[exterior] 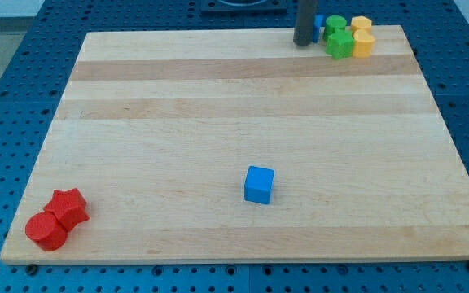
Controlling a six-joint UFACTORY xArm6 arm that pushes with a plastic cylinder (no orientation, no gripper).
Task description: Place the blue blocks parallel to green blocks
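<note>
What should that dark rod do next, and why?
Probably bring my tip down toward the view's bottom, behind the blue cube. That cube sits alone mid-board, far from the green blocks at the view's top right, where another blue block already peeks beside the tip.

One raised view, seemingly front-on, over board.
</note>
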